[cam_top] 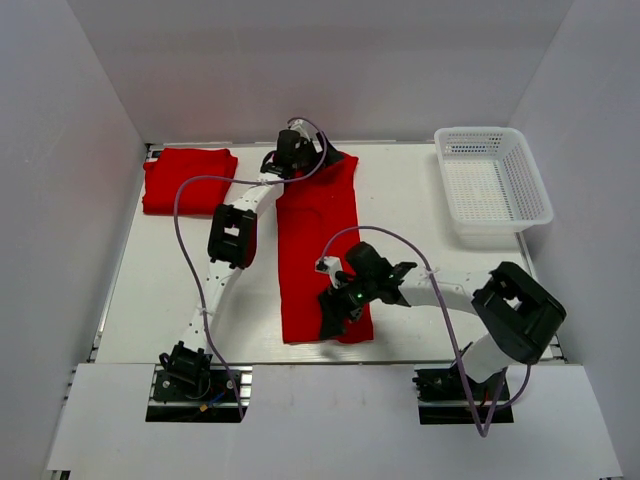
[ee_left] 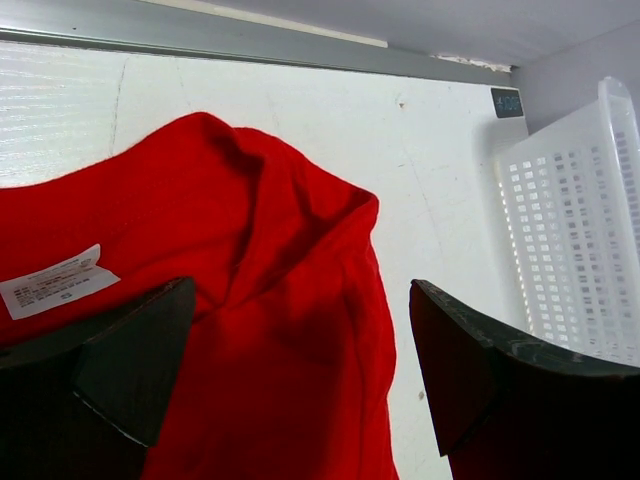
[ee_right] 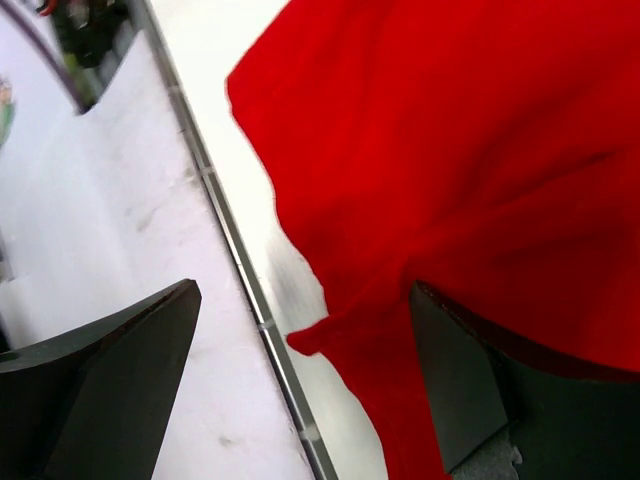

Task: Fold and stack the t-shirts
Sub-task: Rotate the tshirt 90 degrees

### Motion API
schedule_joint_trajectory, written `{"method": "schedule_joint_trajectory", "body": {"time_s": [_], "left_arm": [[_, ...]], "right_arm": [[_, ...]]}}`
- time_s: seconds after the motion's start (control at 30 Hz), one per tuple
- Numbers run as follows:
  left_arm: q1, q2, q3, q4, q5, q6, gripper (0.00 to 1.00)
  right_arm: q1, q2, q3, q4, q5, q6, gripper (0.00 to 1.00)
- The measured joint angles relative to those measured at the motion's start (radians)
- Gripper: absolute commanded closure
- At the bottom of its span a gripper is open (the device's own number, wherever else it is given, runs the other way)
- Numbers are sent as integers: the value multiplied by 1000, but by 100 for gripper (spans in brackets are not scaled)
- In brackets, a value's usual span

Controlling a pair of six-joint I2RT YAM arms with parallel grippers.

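One red t-shirt lies as a long narrow strip down the middle of the table. My left gripper hangs open over its far end; in the left wrist view the cloth bunches between the spread fingers, with a white neck label at the left. My right gripper stands open at the strip's near end by the table's front edge. There a cloth corner sits between the jaws and red fabric lies beneath the right finger. A second t-shirt lies folded at the back left.
A white mesh basket stands at the back right; its wall shows at the right of the left wrist view. A metal rail marks the table's front edge. White walls close in the left, right and back.
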Motion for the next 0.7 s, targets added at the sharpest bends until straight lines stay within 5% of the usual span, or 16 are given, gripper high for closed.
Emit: {"method": "schedule_joint_trajectory", "body": {"time_s": [0.3,0.7], "left_arm": [[-13,-103,-62,-140,-116,103,1],[-4,-722,-273,-340,-306,312,1]], "right_arm": [[4,-181,132,-166,240,-29,10],[2,-357,118,-271,663,145,10]]}}
